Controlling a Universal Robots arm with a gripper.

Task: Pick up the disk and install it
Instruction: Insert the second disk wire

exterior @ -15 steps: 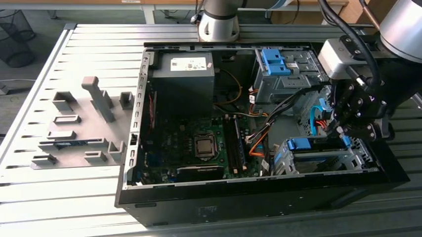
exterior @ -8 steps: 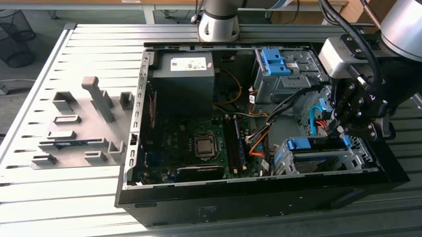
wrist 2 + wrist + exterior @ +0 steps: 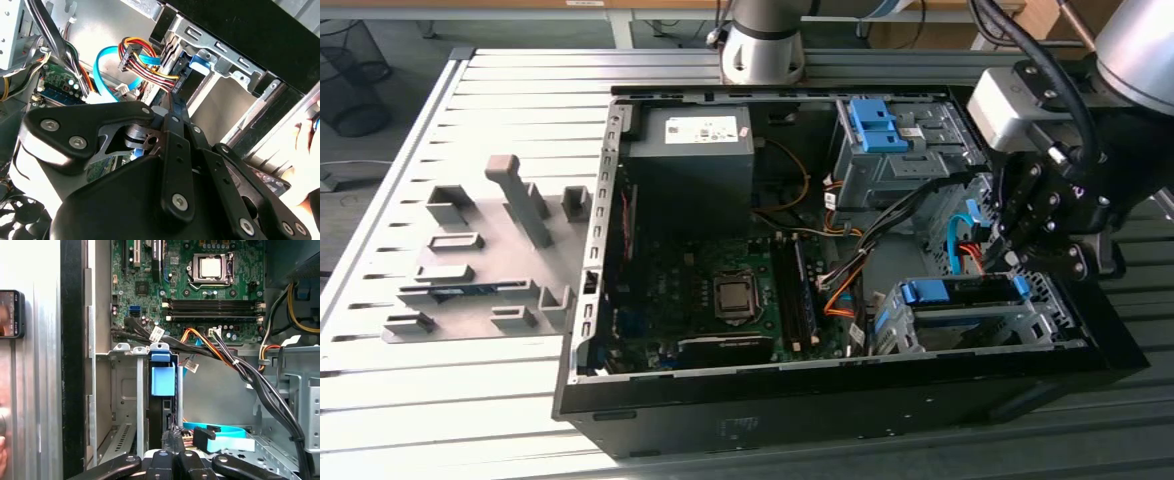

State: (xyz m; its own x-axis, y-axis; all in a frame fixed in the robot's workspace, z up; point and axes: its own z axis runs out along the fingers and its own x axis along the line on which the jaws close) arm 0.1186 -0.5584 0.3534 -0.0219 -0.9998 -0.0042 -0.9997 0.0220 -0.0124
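Gripper (image 3: 1014,262) just above disk (image 3: 961,292) in cage (image 3: 907,335).

- We see the open computer case (image 3: 854,400) lying on the slatted table (image 3: 454,400), toward its exterior-view right edge.
- The fixture block (image 3: 494,260) sits near the opposite edge.
- The disk (image 3: 961,292), apparently, sits in the drive cage (image 3: 974,335) at the case's near corner.

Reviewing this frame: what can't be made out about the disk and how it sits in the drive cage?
1. Label of the disk: exterior view, the drive cage walls cover its face.
2. One end of the disk: first wrist view, the gripper stands in front of it.
3. How deep it sits: first wrist view, the gripper's linkage covers that end.
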